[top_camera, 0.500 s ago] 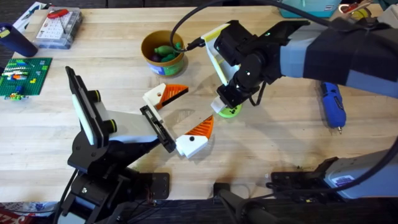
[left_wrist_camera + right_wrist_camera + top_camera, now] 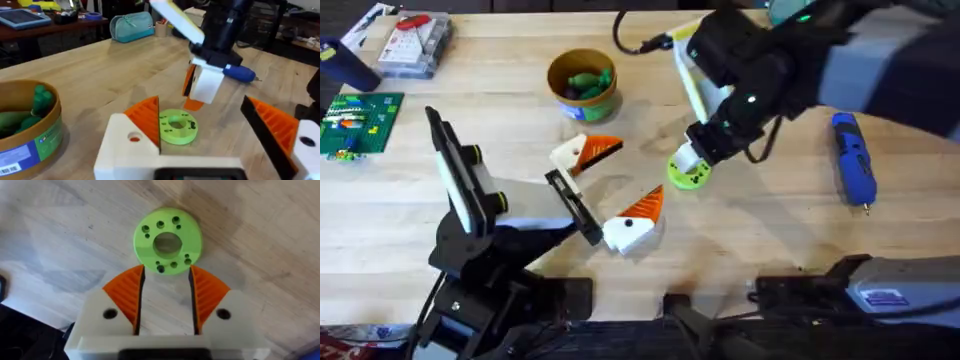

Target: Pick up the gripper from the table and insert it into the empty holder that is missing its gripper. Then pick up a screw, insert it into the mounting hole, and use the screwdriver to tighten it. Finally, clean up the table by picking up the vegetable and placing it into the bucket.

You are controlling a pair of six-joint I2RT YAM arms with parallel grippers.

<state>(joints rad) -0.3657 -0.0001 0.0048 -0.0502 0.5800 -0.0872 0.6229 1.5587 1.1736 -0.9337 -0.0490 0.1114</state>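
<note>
The disc [image 2: 687, 177], a lime-green round piece with holes, lies flat on the table [image 2: 770, 230]. My right gripper [image 2: 693, 157] hangs just above it, open, with nothing between its orange pads. In the right wrist view the disc [image 2: 167, 241] sits just beyond the gripper [image 2: 166, 272]. My left gripper [image 2: 638, 170] stands wide open to the disc's left and holds nothing. From the left wrist the disc [image 2: 177, 127] shows ahead of the fingers. The bucket [image 2: 582, 82] stands at the back left. The screwdriver [image 2: 853, 170] lies at the right. The loose gripper, holder and screw are out of view.
Dark green pieces [image 2: 586, 82] lie inside the bucket. A clear parts box [image 2: 415, 45] and a green studded plate [image 2: 360, 120] sit at the far left. A teal pouch [image 2: 132, 25] stands at the back edge of the table. Bare wood lies between the disc and the screwdriver.
My right gripper has lifted and drawn back to the right, off the disc, which now shows more fully on the table. The left arm has barely moved.
</note>
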